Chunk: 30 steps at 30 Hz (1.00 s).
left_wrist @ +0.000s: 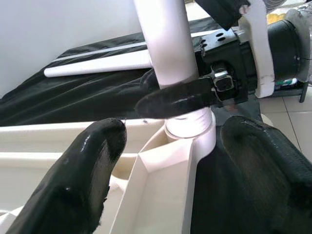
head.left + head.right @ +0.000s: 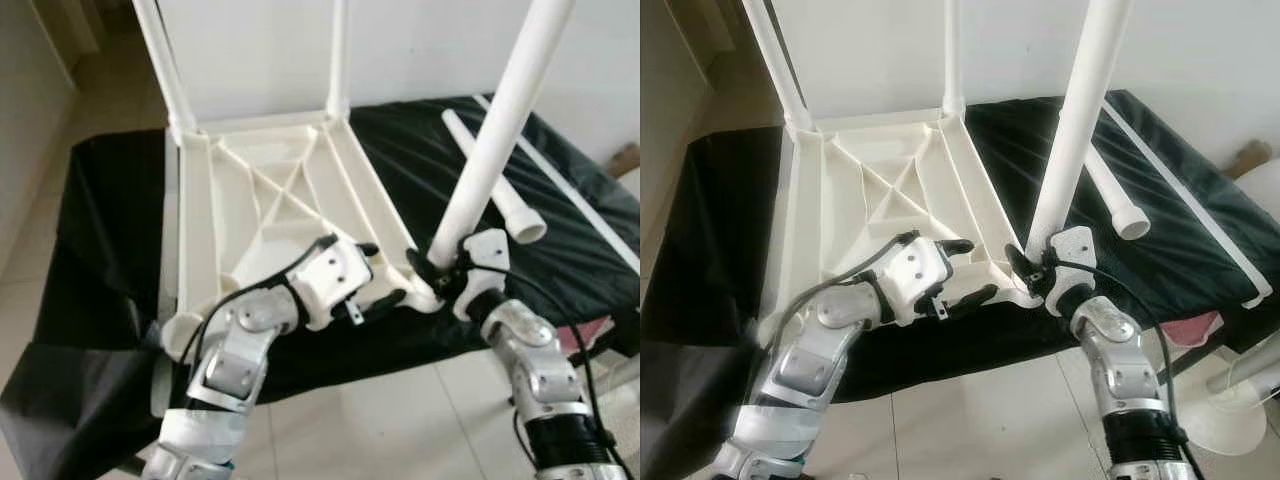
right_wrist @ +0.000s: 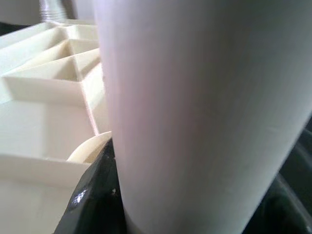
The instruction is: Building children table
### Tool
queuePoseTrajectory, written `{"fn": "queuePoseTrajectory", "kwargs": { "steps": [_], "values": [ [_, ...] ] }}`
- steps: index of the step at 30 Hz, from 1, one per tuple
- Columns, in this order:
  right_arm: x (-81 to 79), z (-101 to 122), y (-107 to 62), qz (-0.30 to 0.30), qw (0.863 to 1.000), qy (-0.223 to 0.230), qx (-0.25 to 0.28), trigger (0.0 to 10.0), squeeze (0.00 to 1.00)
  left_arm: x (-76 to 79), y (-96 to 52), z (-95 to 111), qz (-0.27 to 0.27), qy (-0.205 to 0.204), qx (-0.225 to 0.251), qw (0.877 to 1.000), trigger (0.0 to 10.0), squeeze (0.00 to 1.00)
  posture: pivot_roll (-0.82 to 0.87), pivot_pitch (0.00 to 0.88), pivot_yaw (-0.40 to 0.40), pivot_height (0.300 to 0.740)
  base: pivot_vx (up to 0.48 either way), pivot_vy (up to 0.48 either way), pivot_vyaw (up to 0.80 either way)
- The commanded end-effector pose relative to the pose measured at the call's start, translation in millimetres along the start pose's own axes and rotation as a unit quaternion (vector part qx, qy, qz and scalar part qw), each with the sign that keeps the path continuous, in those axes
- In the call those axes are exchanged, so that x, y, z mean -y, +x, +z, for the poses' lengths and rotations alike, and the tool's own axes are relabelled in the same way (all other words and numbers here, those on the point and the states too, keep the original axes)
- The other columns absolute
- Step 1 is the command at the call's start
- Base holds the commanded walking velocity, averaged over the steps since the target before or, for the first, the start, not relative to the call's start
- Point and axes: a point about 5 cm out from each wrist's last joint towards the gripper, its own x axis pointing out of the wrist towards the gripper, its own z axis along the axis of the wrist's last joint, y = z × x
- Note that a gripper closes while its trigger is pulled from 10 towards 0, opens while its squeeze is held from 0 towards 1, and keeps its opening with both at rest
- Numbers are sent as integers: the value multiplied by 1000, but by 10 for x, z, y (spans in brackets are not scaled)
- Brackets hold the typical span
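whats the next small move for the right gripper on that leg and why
Probably keep the right gripper clamped and press or twist the leg down into the corner socket of the upturned tabletop. The leg leans rather than standing straight, so it may not be seated yet. The left gripper is open beside that corner and could brace the tabletop. A spare leg lies on the black cloth.

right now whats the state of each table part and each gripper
tabletop: upside down on the black cloth
far legs: upright in corner sockets
near leg: standing in right corner socket
loose leg: lying on cloth
right gripper: shut on near leg
left gripper: open at tabletop edge
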Motion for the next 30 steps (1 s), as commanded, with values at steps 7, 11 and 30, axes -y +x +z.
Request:
{"fn": "queuePoseTrajectory", "kwargs": {
  "steps": [7, 11, 30],
  "values": [
    [-16, -179, -99, -109, 993, 19, -43, 10000, 0, -10, 7, -55, 40, -4, -8, 999, 10000, 0, -33, 41, -15, 740, 0, 0, 0],
    [-60, -186, -105, -143, 988, 28, -42, 10000, 0, -12, 9, -56, 40, -3, -9, 999, 10000, 0, -32, 34, -16, 740, 0, 0, 0],
    [-252, -158, -135, -276, 957, 77, -35, 10000, 1000, 17, 1, -59, 37, -4, -10, 999, 10000, 0, -25, 32, -25, 740, 0, 0, 0]
  ]
}}
